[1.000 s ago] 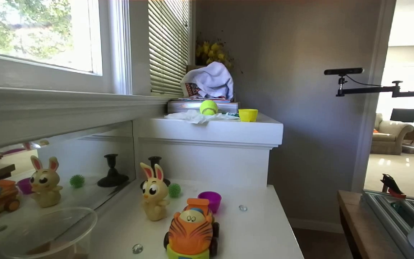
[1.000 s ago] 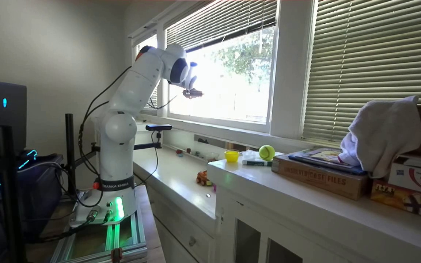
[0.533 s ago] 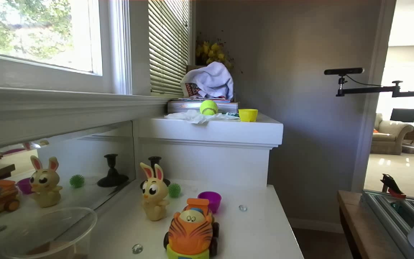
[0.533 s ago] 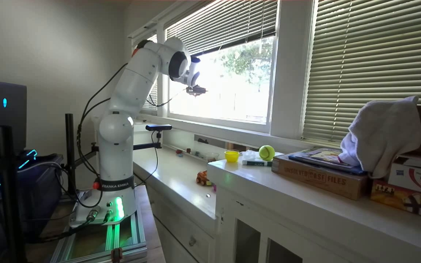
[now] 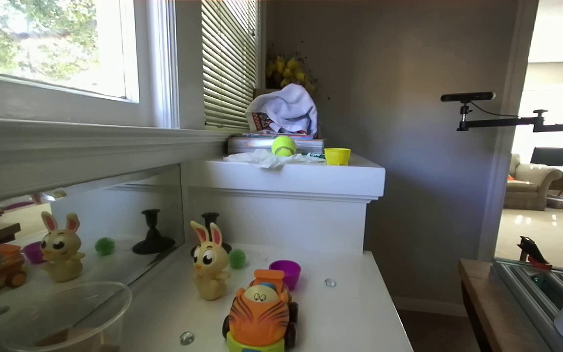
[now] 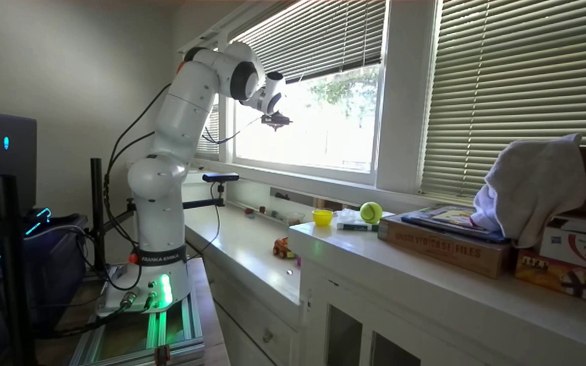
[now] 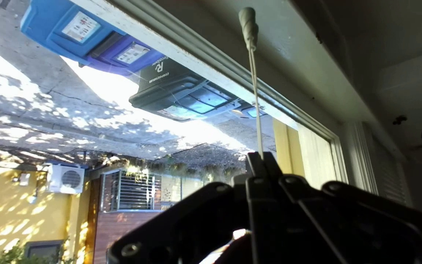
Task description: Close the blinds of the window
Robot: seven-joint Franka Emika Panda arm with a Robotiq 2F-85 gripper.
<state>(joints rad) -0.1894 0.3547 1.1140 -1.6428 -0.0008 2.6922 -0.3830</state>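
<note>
When lowering the blinds (image 6: pixel 323 43), likely light but flimsy, hold by the cord (image 7: pixel 256 91), clenched in the gripper (image 7: pixel 262 157).

Arm (image 6: pixel 187 109) was chunky and white, and in an exterior view black cables (image 6: pixel 106 189) looped off its 9 o'clock side. Black band (image 6: pixel 163 257) said FRANKA EMIKA, tool (image 7: pixel 262 158) was black with round screws (image 7: pixel 129 250).

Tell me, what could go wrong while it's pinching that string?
The string is thin, so it might slip from the gripper shut on it. The blinds are only partway down, so a slip could perhaps send them dropping. The dangling knob may knock the window.
</note>
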